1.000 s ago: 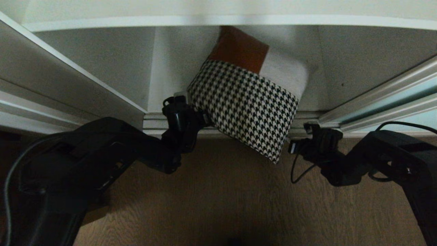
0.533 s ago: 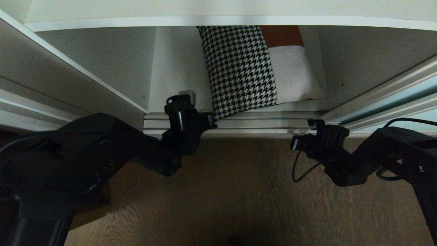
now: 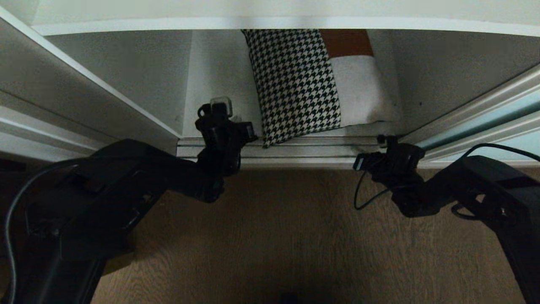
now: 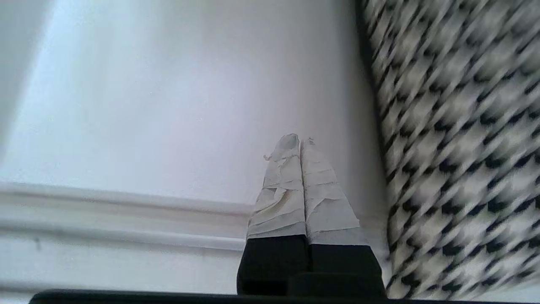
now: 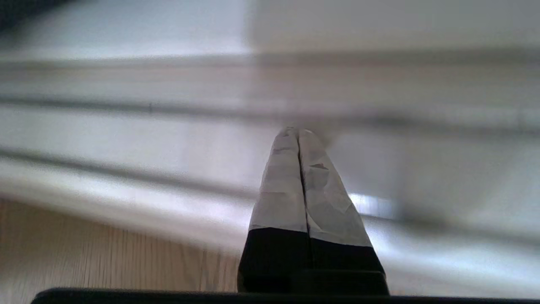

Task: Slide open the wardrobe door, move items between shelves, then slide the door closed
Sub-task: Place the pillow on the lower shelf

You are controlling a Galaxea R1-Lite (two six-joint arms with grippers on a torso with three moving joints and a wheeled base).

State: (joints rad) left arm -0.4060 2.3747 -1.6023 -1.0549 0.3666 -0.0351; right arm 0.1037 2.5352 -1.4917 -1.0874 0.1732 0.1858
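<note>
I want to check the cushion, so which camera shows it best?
The head view: the cushion shows its houndstooth, rust and grey patches, lying inside the wardrobe under a shelf. The left wrist view catches only a blurred houndstooth edge. The right wrist view shows none of it.

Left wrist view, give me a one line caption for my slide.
Left gripper, taped fingers shut and empty, poised over the white shelf beside the houndstooth cushion.

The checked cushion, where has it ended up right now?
In the head view the cushion stands inside the wardrobe's bottom compartment, under a white shelf, its near corner at the floor track, just right of the left tool.
</note>
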